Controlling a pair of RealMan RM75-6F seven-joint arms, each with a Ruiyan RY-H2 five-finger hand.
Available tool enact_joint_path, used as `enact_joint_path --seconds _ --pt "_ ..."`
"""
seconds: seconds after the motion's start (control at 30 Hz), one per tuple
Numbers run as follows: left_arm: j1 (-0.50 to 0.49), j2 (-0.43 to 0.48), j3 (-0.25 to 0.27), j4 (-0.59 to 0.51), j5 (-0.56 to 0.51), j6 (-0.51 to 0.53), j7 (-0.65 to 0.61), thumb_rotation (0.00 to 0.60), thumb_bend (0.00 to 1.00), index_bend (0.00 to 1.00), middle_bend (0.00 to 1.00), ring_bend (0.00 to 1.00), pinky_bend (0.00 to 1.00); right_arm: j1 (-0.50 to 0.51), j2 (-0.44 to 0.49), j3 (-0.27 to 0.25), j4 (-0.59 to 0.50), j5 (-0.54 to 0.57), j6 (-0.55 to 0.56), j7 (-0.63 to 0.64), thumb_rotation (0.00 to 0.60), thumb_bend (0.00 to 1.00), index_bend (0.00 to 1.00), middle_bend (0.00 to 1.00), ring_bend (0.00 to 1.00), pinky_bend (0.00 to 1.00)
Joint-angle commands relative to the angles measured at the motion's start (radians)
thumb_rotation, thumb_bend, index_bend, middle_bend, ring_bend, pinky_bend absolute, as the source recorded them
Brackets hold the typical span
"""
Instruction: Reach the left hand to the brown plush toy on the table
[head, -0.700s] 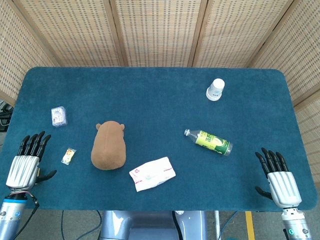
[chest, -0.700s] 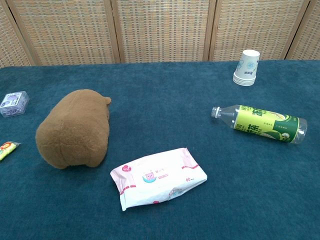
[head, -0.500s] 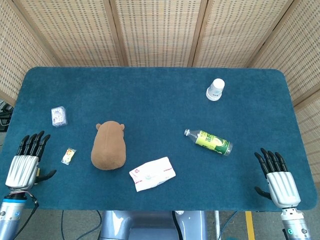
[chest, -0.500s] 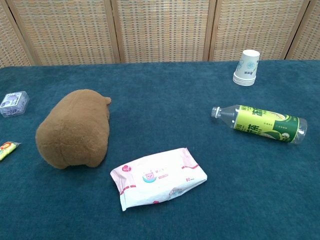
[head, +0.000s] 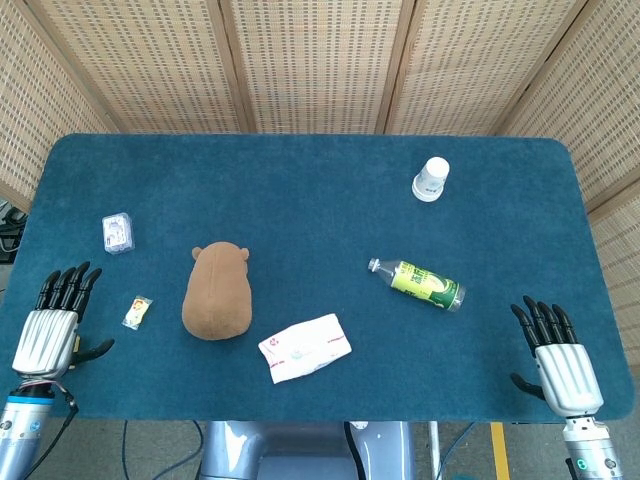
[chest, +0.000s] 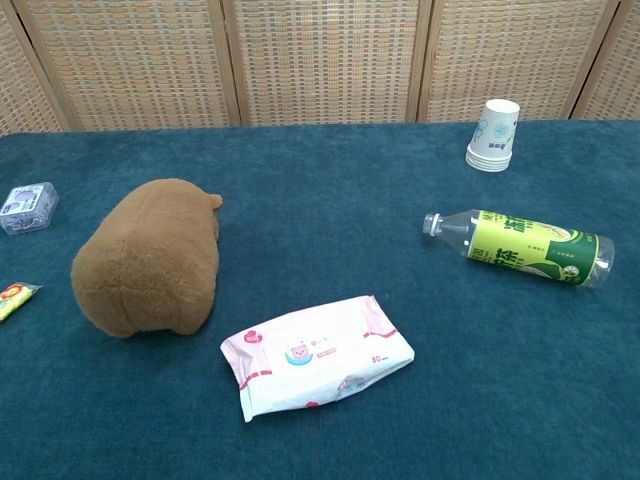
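Note:
The brown plush toy (head: 217, 292) lies on the blue table (head: 300, 200), left of centre; the chest view shows it at the left (chest: 150, 258). My left hand (head: 52, 325) hovers at the table's front left corner, well left of the toy, fingers spread and holding nothing. My right hand (head: 558, 358) sits at the front right corner, likewise open and empty. Neither hand appears in the chest view.
A small snack packet (head: 137, 311) lies between my left hand and the toy. A clear small box (head: 117, 232) sits further back left. A wet-wipes pack (head: 304, 347) lies right of the toy. A green-labelled bottle (head: 417, 283) and stacked paper cups (head: 431, 178) are on the right.

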Motion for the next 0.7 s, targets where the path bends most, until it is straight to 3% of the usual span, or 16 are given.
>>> enact_joint_path --seconds 0.03,0.4,0.6,0.7 --pt "-0.001 0.002 0.000 -0.003 -0.001 -0.001 -0.005 0.600 0.00 0.00 0.00 0.00 0.00 0.000 0.000 -0.001 0.001 0.000 -0.002 0.000 0.600 0.08 0.00 0.00 0.00 0.00" --pt "-0.009 0.005 -0.013 -0.011 -0.018 -0.014 -0.021 0.600 0.00 0.00 0.00 0.00 0.00 0.002 0.000 -0.005 0.002 -0.003 -0.007 0.004 0.600 0.08 0.00 0.00 0.00 0.00" --pt "-0.060 0.037 -0.063 -0.040 -0.104 -0.104 -0.040 0.600 0.01 0.00 0.00 0.00 0.00 0.003 -0.002 -0.004 0.006 0.004 -0.013 0.007 0.600 0.08 0.00 0.00 0.00 0.00" --pt "-0.104 0.065 -0.104 -0.072 -0.160 -0.169 -0.049 0.600 0.08 0.00 0.00 0.00 0.00 0.006 -0.005 -0.004 0.011 0.010 -0.022 0.009 0.600 0.08 0.00 0.00 0.00 0.00"
